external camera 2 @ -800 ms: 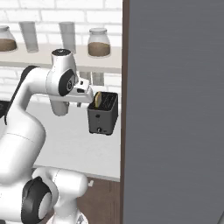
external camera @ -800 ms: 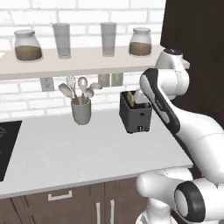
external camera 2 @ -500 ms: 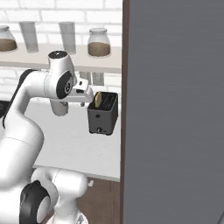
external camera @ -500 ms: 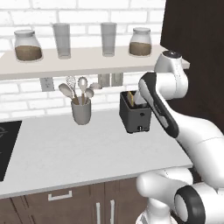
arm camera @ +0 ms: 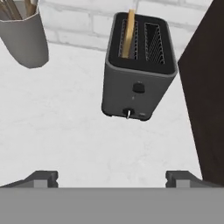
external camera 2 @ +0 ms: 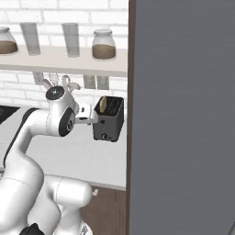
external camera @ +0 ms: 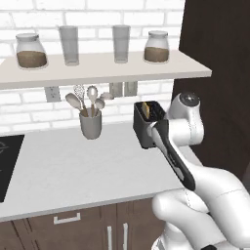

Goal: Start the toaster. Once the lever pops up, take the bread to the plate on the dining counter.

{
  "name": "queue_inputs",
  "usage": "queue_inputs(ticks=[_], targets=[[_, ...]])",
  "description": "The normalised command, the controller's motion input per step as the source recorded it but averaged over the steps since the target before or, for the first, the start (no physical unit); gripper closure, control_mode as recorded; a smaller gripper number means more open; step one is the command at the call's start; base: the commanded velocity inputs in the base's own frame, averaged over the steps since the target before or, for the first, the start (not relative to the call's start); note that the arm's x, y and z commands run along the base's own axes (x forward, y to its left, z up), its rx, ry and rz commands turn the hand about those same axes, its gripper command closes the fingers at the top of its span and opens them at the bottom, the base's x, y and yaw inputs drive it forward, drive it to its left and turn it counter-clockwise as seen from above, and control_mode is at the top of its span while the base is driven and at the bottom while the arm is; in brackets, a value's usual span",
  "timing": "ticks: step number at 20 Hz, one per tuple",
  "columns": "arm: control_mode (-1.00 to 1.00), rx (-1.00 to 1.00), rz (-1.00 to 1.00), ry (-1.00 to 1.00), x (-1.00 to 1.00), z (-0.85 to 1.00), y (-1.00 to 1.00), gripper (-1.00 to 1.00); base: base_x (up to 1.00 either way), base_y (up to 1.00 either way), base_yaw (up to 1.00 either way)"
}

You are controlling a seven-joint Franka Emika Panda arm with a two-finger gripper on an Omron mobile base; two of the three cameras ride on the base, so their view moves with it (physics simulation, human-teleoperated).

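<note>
The dark grey toaster point(arm camera: 138, 81) stands on the white counter against the brick wall, also seen in the left base view point(external camera: 144, 128) and the right base view point(external camera 2: 109, 121). A tan slice of bread point(arm camera: 128, 35) stands upright in its left slot, sticking out above the top point(external camera 2: 103, 104). A round dark knob point(arm camera: 138, 87) and a small silver stub point(arm camera: 128, 113) sit on its front face. My gripper point(arm camera: 111, 178) is open, hovering in front of and above the toaster, with nothing between its fingertips point(arm camera: 43, 177). The plate and dining counter are out of view.
A grey utensil cup point(external camera: 91, 125) stands left of the toaster. A tall dark cabinet point(external camera: 219, 73) closes off the toaster's right side. A shelf point(external camera: 97, 73) with jars and glasses hangs above. White counter top point(external camera: 73, 166) stretches left toward a black hob point(external camera: 6, 161).
The arm's upper joints have sunk lower in front of the toaster. The toaster and the bread in its slot have not moved.
</note>
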Motion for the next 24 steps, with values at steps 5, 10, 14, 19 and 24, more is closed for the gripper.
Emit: queue_inputs(ticks=[5, 10, 14, 19, 24], targets=[[-1.00, 0.05, 0.01, 0.09, 0.43, -0.26, 0.00, -1.00, 0.00, 0.00, 0.00], [-1.00, 0.06, 0.00, 0.12, 0.52, -0.07, 0.00, -1.00, 0.00, 0.00, 0.00], [-1.00, 0.02, 0.00, 0.08, 0.53, -0.01, 0.00, -1.00, 0.00, 0.00, 0.00], [-1.00, 0.00, 0.00, 0.02, 0.43, -0.02, 0.00, -1.00, 0.00, 0.00, 0.00], [-1.00, 0.00, 0.00, 0.00, 0.30, -0.15, 0.00, -1.00, 0.00, 0.00, 0.00]])
